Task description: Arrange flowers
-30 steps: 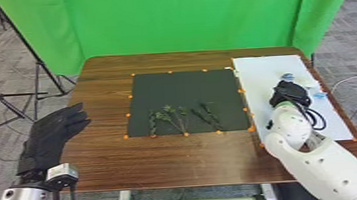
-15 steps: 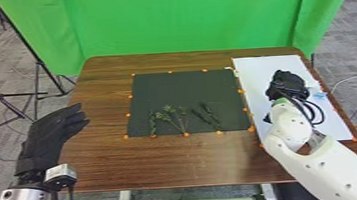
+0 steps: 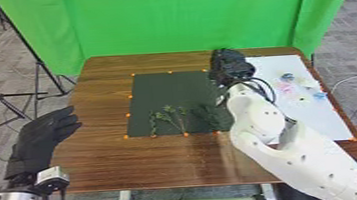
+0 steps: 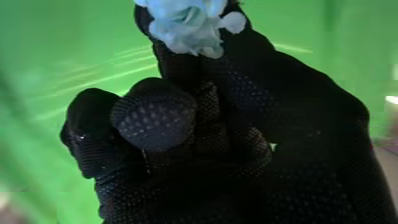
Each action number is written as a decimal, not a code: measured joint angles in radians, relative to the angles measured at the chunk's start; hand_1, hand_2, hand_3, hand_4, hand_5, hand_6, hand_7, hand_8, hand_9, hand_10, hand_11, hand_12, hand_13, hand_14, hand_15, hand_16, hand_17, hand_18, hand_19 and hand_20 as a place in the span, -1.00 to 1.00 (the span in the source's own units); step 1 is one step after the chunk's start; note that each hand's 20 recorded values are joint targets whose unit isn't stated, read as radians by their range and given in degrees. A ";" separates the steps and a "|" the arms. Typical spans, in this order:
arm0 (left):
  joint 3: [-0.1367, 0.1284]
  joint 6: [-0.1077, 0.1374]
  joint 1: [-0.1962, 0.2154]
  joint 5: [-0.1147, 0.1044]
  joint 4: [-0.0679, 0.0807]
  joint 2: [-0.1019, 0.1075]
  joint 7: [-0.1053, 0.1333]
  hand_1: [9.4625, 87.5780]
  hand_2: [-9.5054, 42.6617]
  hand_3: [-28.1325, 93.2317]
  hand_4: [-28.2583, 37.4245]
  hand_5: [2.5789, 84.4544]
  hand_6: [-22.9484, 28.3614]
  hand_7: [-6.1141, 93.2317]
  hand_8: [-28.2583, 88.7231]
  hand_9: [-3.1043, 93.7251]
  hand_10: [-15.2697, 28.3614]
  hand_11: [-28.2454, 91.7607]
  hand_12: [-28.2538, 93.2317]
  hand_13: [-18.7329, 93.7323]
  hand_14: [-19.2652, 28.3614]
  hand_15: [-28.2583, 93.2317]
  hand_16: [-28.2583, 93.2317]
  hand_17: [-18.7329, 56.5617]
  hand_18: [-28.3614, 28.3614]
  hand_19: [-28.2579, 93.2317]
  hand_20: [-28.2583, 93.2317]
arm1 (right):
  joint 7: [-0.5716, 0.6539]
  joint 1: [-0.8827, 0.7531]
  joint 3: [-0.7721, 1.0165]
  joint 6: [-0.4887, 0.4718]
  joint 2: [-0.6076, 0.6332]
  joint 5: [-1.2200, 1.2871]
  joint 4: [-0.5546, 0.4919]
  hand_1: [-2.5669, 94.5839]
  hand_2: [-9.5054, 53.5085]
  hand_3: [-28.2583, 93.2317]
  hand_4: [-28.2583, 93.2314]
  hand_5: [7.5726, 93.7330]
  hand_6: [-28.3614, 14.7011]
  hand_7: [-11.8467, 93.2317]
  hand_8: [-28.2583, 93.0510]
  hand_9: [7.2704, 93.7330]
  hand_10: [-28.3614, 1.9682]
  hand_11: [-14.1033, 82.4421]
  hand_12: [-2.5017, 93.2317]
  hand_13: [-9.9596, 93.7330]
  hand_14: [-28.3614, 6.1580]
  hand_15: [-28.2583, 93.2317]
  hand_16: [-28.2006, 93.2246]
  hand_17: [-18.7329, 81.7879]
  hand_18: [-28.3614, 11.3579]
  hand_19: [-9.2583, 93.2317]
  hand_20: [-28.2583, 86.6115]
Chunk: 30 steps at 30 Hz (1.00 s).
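In the head view my right hand (image 3: 230,65) is over the back right corner of the dark mat (image 3: 167,86). The right wrist view has my right hand (image 4: 226,107) curled, with a pale blue flower (image 4: 187,22) pinched at its fingertips. Green stems (image 3: 168,117) lie on the front part of the mat. Several blue, pink and pale flowers, one a blue flower (image 3: 286,76), lie on the white sheet. My left hand (image 3: 39,139) is held off the table's left side with relaxed, straight fingers.
The white sheet (image 3: 332,123) covers the right side of the brown table (image 3: 161,161). Orange dots mark the mat's edges. A green curtain (image 3: 184,22) hangs behind the table, and a black stand (image 3: 33,72) is at the left.
My right hand has moved left and back, from above the white sheet to the mat's back right corner, uncovering flowers on the sheet. The left hand has shifted slightly left.
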 measured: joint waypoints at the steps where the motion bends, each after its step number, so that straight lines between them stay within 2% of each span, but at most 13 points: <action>1: -0.004 0.001 0.005 -0.002 0.000 -0.001 0.000 -0.54 -0.46 0.84 -0.75 0.00 0.38 -0.47 -0.71 -0.15 0.67 0.09 -0.38 -0.21 0.95 0.52 -0.77 -0.76 0.80 0.46 -0.41 | -0.017 0.017 -0.021 -0.001 -0.019 0.000 0.001 0.29 -1.00 0.77 -1.00 0.67 0.11 -0.24 -0.31 0.87 0.30 -0.25 -0.10 0.78 0.31 0.64 -0.12 0.55 -0.43 1.00 0.24; 8: -0.036 0.001 0.043 -0.013 -0.001 -0.022 -0.004 -0.53 -0.46 0.84 -0.75 0.00 0.38 -0.47 -0.71 -0.15 0.67 0.09 -0.39 -0.21 0.95 0.52 -0.77 -0.76 0.79 0.46 -0.41 | -0.134 0.066 -0.097 -0.032 -0.184 -0.007 0.049 0.27 -1.00 0.77 -1.00 0.66 0.13 -0.23 -0.32 0.87 0.32 -0.25 -0.10 0.77 0.35 0.64 -0.11 0.54 -0.40 1.00 0.25; 12: -0.024 -0.001 0.031 -0.012 0.007 -0.027 -0.008 -0.53 -0.46 0.83 -0.75 0.00 0.38 -0.47 -0.71 -0.15 0.67 0.09 -0.39 -0.21 0.95 0.52 -0.77 -0.76 0.79 0.46 -0.41 | -0.166 0.056 -0.101 -0.047 -0.281 -0.005 0.105 0.27 -1.00 0.77 -1.00 0.65 0.14 -0.21 -0.33 0.87 0.34 -0.25 -0.10 0.78 0.37 0.64 -0.11 0.54 -0.39 1.00 0.25; 15: 0.016 -0.003 -0.017 -0.010 0.024 -0.026 -0.019 -0.53 -0.46 0.83 -0.75 0.00 0.38 -0.47 -0.71 -0.15 0.67 0.09 -0.39 -0.21 0.95 0.52 -0.77 -0.76 0.79 0.46 -0.41 | -0.169 0.042 -0.110 -0.048 -0.343 0.000 0.147 0.26 -1.00 0.77 -1.00 0.64 0.17 -0.20 -0.34 0.86 0.37 -0.25 -0.10 0.78 0.37 0.64 -0.11 0.53 -0.38 1.00 0.24; 18: 0.064 -0.008 -0.087 -0.008 0.044 -0.020 -0.032 -0.54 -0.46 0.83 -0.75 0.00 0.38 -0.47 -0.71 -0.15 0.67 0.09 -0.39 -0.21 0.95 0.52 -0.77 -0.76 0.79 0.46 -0.41 | -0.163 0.026 -0.117 -0.045 -0.390 0.035 0.173 0.25 -1.00 0.77 -1.00 0.63 0.18 -0.19 -0.35 0.86 0.40 -0.25 -0.11 0.78 0.37 0.64 -0.11 0.53 -0.38 1.00 0.24; 20: 0.085 -0.012 -0.128 -0.005 0.053 -0.014 -0.042 -0.54 -0.46 0.83 -0.75 0.00 0.38 -0.47 -0.71 -0.15 0.67 0.09 -0.39 -0.21 0.95 0.52 -0.77 -0.76 0.79 0.46 -0.41 | -0.156 0.016 -0.118 -0.041 -0.414 0.074 0.186 0.25 -1.00 0.77 -1.00 0.63 0.19 -0.18 -0.36 0.87 0.41 -0.25 -0.11 0.78 0.38 0.64 -0.11 0.53 -0.38 1.00 0.24; 24: 0.097 -0.021 -0.184 0.003 0.056 -0.003 -0.059 -0.54 -0.46 0.83 -0.75 0.00 0.38 -0.47 -0.71 -0.15 0.67 0.09 -0.39 -0.21 0.95 0.52 -0.77 -0.76 0.79 0.46 -0.41 | -0.138 -0.001 -0.118 -0.031 -0.449 0.095 0.213 0.25 -1.00 0.77 -1.00 0.62 0.21 -0.17 -0.38 0.87 0.43 -0.25 -0.12 0.78 0.38 0.65 -0.11 0.52 -0.38 1.00 0.24; 30: 0.113 -0.030 -0.232 0.016 0.057 0.002 -0.075 -0.54 -0.46 0.83 -0.75 0.00 0.38 -0.47 -0.71 -0.15 0.67 0.09 -0.39 -0.21 0.95 0.52 -0.77 -0.76 0.79 0.46 -0.41 | -0.074 -0.021 -0.101 -0.020 -0.479 0.114 0.262 0.23 -1.00 0.75 -1.00 0.60 0.21 -0.16 -0.39 0.86 0.44 -0.26 -0.12 0.76 0.35 0.65 -0.11 0.50 -0.38 1.00 0.25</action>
